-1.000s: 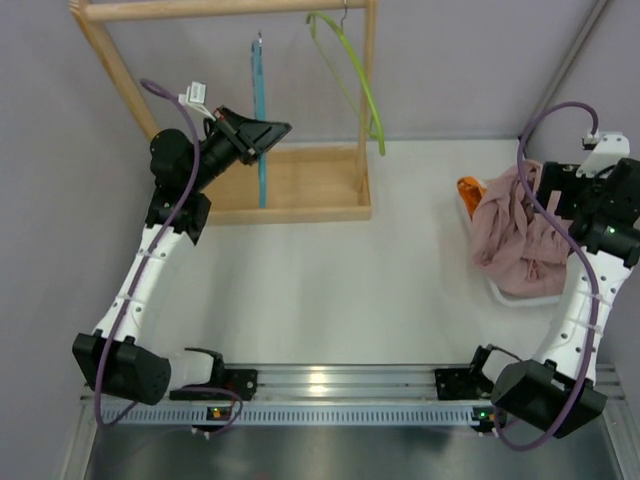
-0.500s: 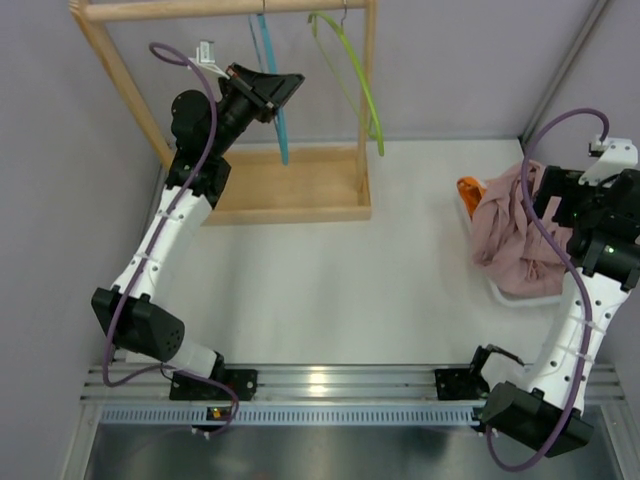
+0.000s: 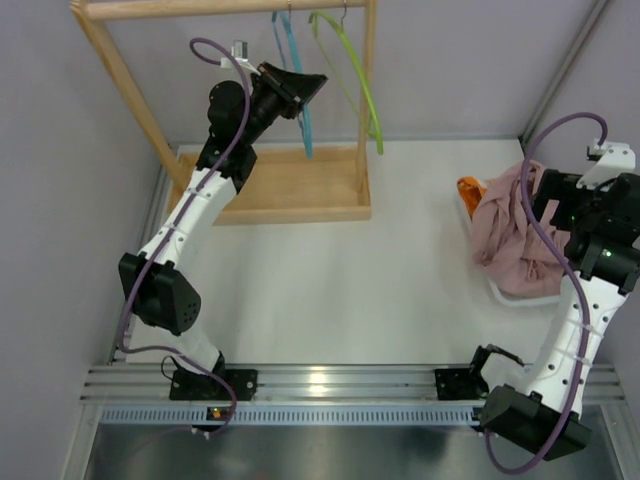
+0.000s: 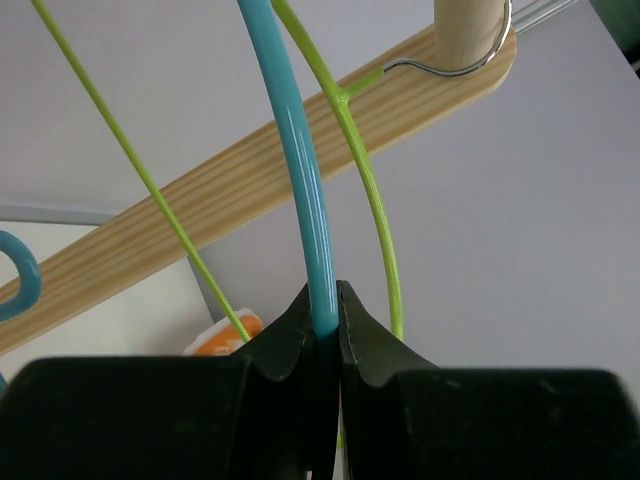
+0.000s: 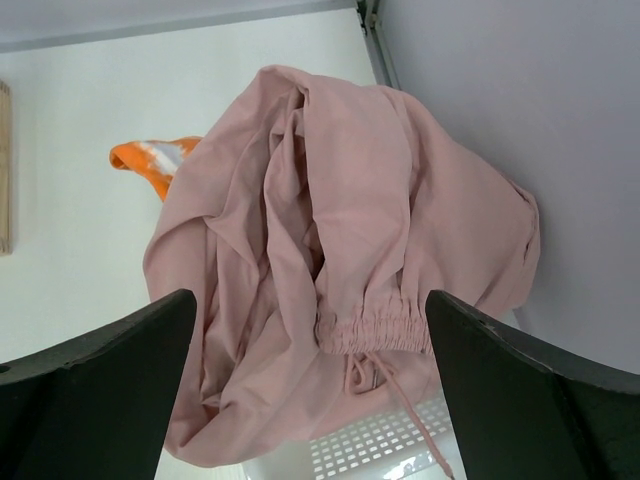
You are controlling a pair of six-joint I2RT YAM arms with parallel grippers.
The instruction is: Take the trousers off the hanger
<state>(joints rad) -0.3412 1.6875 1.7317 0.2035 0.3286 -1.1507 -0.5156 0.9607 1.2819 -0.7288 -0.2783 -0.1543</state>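
The dusty pink trousers (image 3: 515,240) lie heaped in a white perforated basket (image 3: 520,297) at the right, on top of the orange patterned trousers (image 3: 470,190). In the right wrist view the pink trousers (image 5: 340,240) fill the middle, with the orange trousers (image 5: 155,160) poking out at the left. My right gripper (image 5: 310,340) is open above the heap, holding nothing. My left gripper (image 3: 305,88) is shut on the blue hanger (image 3: 298,95), which hangs bare from the wooden rack's top rail (image 3: 200,8). The left wrist view shows the jaws (image 4: 325,310) pinching the blue hanger's bar (image 4: 300,170).
A bare green hanger (image 3: 355,75) hangs on the same rail just right of the blue one, and shows in the left wrist view (image 4: 360,170). The wooden rack's base (image 3: 290,190) sits at the back left. Grey walls close in at the left, back and right.
My left arm has stretched up and to the right, carrying the blue hanger along the rail towards the green hanger. The right arm has barely moved.
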